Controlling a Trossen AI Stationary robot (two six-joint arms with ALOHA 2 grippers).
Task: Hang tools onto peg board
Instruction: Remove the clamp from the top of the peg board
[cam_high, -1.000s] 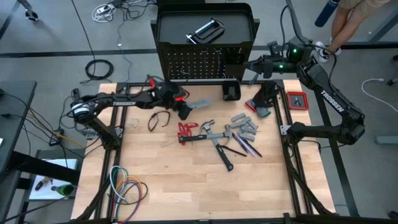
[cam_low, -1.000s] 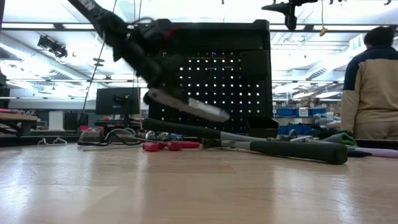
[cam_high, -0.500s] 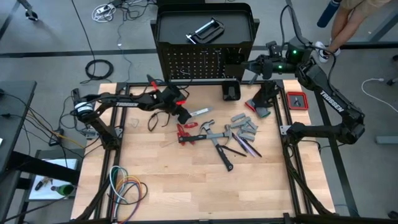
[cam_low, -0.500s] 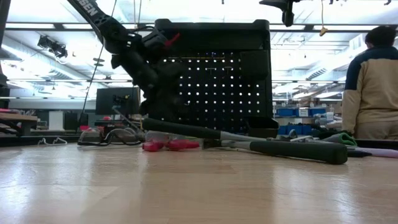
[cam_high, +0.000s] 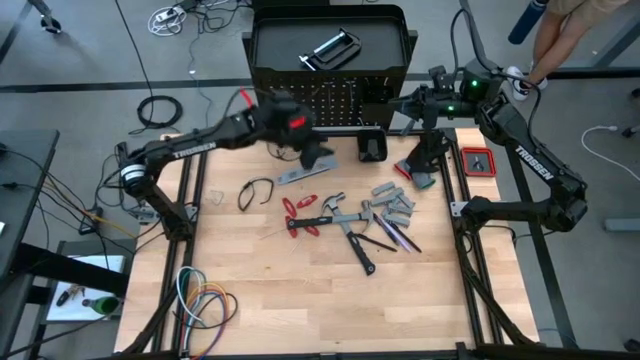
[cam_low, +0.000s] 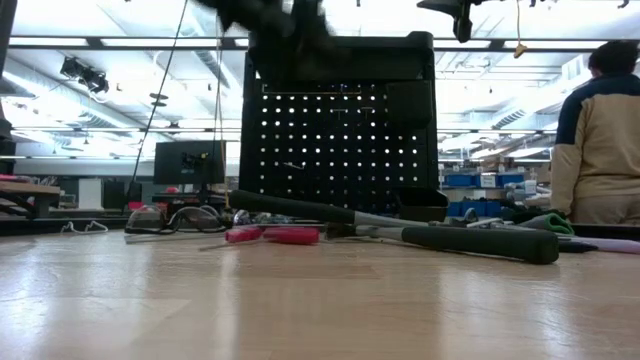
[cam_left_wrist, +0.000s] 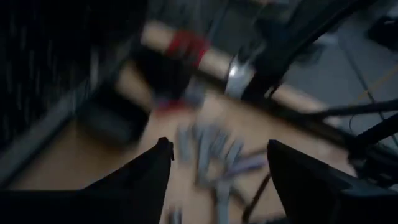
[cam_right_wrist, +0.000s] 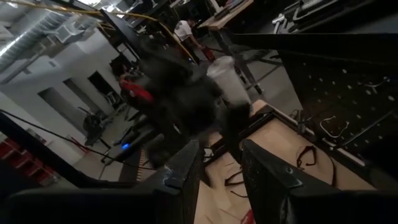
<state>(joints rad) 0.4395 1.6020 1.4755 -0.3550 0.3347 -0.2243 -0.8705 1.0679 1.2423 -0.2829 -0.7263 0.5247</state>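
Wooden tabletop (cam_high: 300, 290) holds scattered tools; left gripper (cam_high: 312, 152), fingers spread and empty near the peg board (cam_high: 310, 105), could clip it; right gripper (cam_high: 400, 104) fingers slightly apart.

Left wrist view: wholly motion-blurred; the grey tools (cam_left_wrist: 208, 149) on the worktop (cam_left_wrist: 74, 158) read as smears, kinds not tellable.

Low view: left arm (cam_low: 275, 30) a dark blur cut off by the top edge; its claw not tellable there.

Right wrist view: a blurred dark mass (cam_right_wrist: 186, 99) fills the middle.

Low view: person (cam_low: 600, 140) cut off by the right edge.

High view: tool pile (cam_high: 390, 205) clear enough to tell a hammer from the grey blocks.
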